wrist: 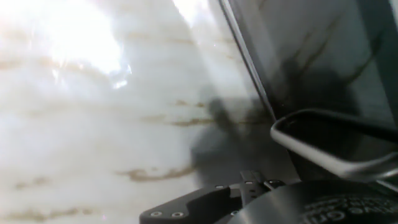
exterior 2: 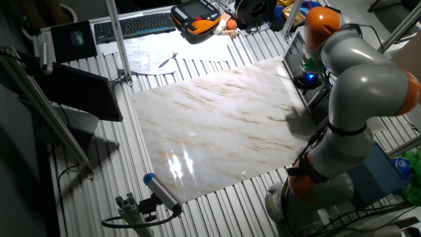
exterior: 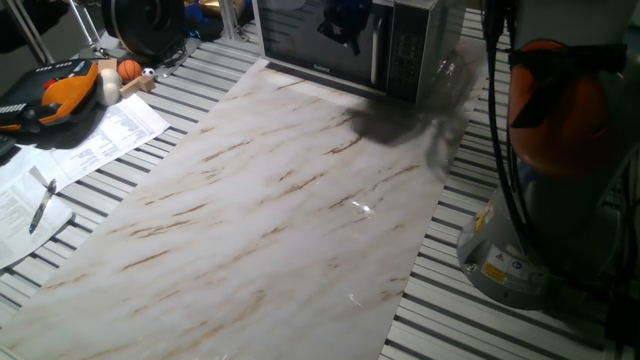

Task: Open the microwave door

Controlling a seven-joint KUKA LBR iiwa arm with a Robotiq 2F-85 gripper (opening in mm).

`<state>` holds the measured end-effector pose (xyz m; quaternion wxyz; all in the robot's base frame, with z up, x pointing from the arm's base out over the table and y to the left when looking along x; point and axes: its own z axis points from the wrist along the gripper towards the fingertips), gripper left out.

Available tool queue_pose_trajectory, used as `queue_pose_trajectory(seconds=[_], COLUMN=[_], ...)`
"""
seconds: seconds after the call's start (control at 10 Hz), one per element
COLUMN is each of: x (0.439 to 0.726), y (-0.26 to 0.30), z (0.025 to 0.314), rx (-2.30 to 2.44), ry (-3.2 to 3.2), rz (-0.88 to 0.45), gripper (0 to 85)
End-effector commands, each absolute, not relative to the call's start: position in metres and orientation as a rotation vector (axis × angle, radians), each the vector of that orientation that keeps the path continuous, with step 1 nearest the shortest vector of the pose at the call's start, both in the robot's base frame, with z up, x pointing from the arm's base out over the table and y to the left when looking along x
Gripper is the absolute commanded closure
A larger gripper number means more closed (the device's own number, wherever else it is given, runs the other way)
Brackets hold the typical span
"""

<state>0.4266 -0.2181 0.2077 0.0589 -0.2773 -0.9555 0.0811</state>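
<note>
The tool (wrist: 249, 193), its jaw shut, hangs just beside the microwave door (wrist: 323, 68), handle (wrist: 329, 146) directly ahead, seemingly lined up for pulling.

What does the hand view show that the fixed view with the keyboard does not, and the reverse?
Only the hand view shows the silver bar handle close up, against the dark glass of the microwave door, with part of the hand's dark body at the bottom edge; the closed fingertips are seen there too.

Only the fixed view shows the whole arm, the keyboard, the papers and pen, and the orange pendant.

Both show the marble board and the microwave, which the fixed view sees only at its edge, behind the arm.
</note>
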Motion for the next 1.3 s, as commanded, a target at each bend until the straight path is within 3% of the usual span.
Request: queue_pose_trajectory(seconds=[0.0,1.1,1.2], x=[0.427,0.429,0.429], y=[-0.219,-0.236,-0.237], z=[0.207,0.208,0.208], rx=[-1.731,-2.039,-2.084], ry=[-2.431,-2.141,-2.115], rz=[0.19,0.186,0.183], gripper=[85.0,85.0,68.0])
